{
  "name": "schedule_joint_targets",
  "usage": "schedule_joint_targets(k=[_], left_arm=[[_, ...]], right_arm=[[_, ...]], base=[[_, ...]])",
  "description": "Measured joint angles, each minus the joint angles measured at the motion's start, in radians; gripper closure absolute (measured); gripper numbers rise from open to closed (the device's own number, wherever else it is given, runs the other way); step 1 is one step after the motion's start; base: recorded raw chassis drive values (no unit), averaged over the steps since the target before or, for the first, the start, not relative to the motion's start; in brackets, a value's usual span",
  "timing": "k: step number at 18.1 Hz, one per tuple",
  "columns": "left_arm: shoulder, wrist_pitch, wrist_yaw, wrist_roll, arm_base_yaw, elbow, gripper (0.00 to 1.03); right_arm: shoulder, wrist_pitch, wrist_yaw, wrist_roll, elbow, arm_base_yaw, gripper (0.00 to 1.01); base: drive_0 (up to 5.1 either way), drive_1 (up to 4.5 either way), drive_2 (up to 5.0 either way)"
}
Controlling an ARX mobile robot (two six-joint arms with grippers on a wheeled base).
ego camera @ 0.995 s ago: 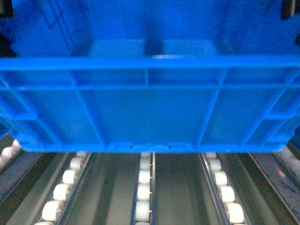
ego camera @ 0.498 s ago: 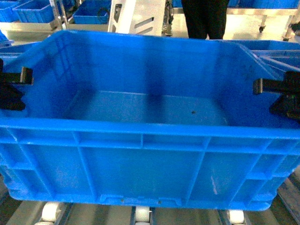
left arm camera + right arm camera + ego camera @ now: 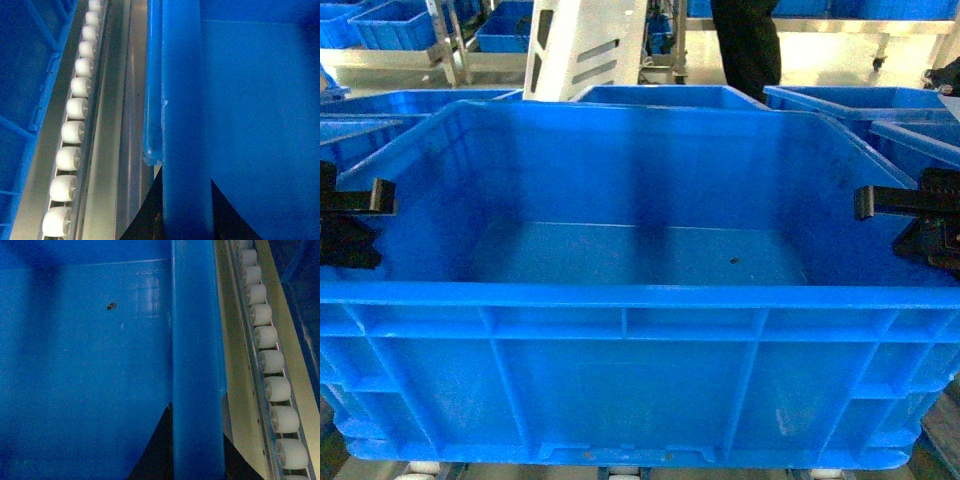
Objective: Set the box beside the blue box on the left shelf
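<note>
Head view: my left gripper (image 3: 355, 215) and right gripper (image 3: 910, 220) each clamp a side rim of the box (image 3: 630, 360), low over the left shelf (image 3: 75, 130) rollers; releasing remains, I judge.

From my right wrist camera I look straight down on the box (image 3: 85, 370), its smooth blue floor filling the left of the view, with a small dark speck (image 3: 111, 306) on it near the top. The box's thick rim (image 3: 196, 340) runs top to bottom through the middle. My right pincer (image 3: 180, 455) straddles that rim at the bottom edge, one dark finger (image 3: 152, 455) inside the wall and one outside. To the right, the left shelf (image 3: 240, 390) shows a pale metal rail with a row of white roller wheels (image 3: 276, 388).
</note>
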Motion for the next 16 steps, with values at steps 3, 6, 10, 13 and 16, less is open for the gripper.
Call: schedule_joint_targets(k=[3,6,10,13,16], left_arm=[[0.029,0.099,-0.04,0.028,0.009,-0.013,0.84],[0.035,0.145,-0.047,0.041,0.019,-0.018,0.56],[0.032,0.265,-0.071,0.022,0.037,-0.034,0.22],[0.016,0.449,-0.159,-0.032,0.056,-0.042,0.04],[-0.003,0.515,-0.174,-0.079,0.076,-0.041,0.05]], right_arm=[[0.0,0.014,-0.011,0.034,0.002,0.006,0.83],[-0.012,0.042,-0.023,0.058,0.011,0.014,0.55],[-0.037,0.058,-0.012,0.055,0.018,0.013,0.2],[-0.058,0.18,0.05,0.047,0.018,0.011,0.01],[-0.093,0.418,0.214,0.021,0.008,-0.021,0.03]], base=[[0.0,0.0,0.0],[0.0,0.0,0.0],[0.0,0.0,0.0],[0.0,0.0,0.0],[0.0,0.0,0.0]])
